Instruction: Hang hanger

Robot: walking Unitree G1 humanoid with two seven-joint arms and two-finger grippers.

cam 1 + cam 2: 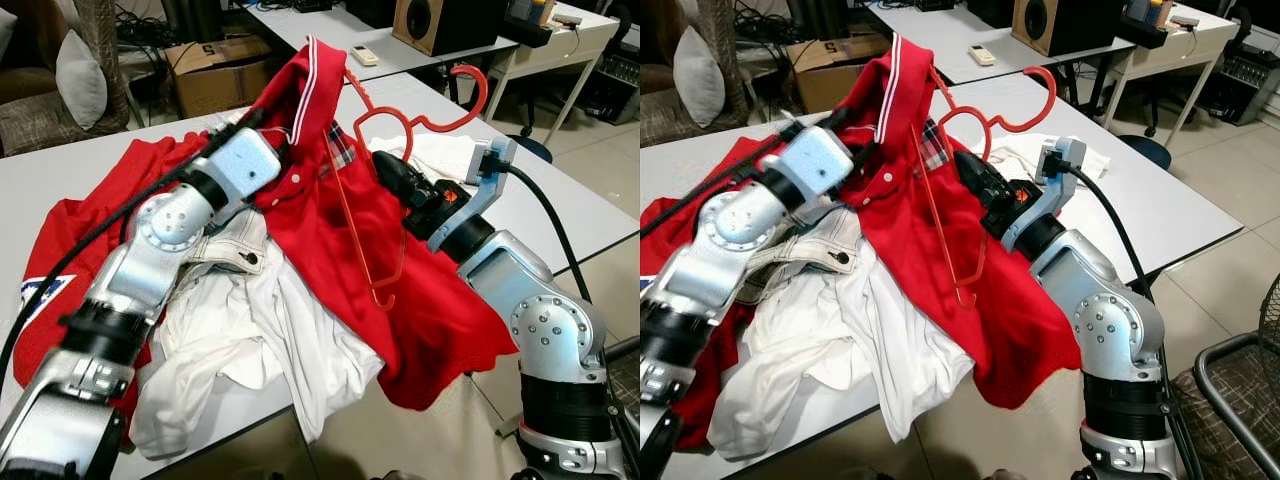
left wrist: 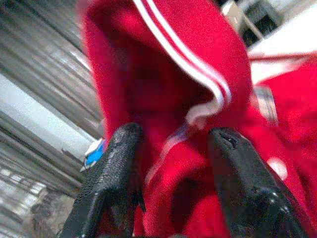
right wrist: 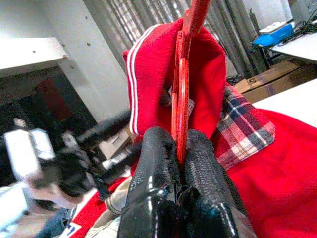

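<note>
A red plastic hanger [image 1: 416, 122] stands upright over the table, its hook at the top. My right gripper [image 1: 385, 170] is shut on its neck, and the thin red bar is pinched between the black fingers [image 3: 153, 163]. A red polo shirt [image 1: 330, 260] with a white-striped collar [image 1: 310, 70] is lifted at the collar and drapes down over the table's front edge. My left gripper [image 2: 173, 148] is open around the shirt just under the collar, with red cloth between its fingers [image 2: 116, 168]. The hanger's lower bar lies against the shirt front.
White garments [image 1: 250, 340] and pale denim [image 1: 225, 245] are heaped on the grey table [image 1: 60, 170], with more red cloth [image 1: 60, 250] at the left. Behind stand a cardboard box [image 1: 215, 70], a second table with a remote [image 1: 362, 55], and a speaker [image 1: 440, 20].
</note>
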